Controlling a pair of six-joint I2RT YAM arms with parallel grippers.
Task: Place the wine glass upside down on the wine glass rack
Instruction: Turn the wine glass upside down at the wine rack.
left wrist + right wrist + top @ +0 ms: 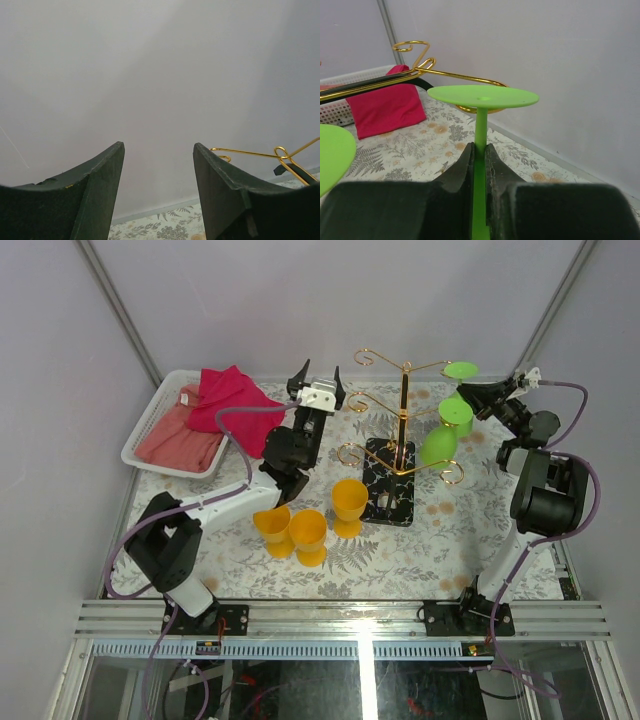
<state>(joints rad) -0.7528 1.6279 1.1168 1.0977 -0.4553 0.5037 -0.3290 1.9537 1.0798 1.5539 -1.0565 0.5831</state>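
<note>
My right gripper [484,397] [479,148] is shut on the stem of a green wine glass, held upside down with its round foot [461,370] [483,95] on top. The foot sits just over a curled end of a gold arm of the wine glass rack [404,418] [455,77]; I cannot tell if they touch. Its bowl is partly hidden. A second green glass [440,445] hangs upside down from the middle right arm; its foot [331,150] shows at left in the right wrist view. My left gripper [318,382] [159,146] is open and empty, raised left of the rack.
Three yellow goblets [310,532] stand upright in front of the left arm, left of the rack's black base [390,502]. A white basket [150,418] with pink and red cloths [232,398] sits at the back left. Grey walls close in behind and at the sides.
</note>
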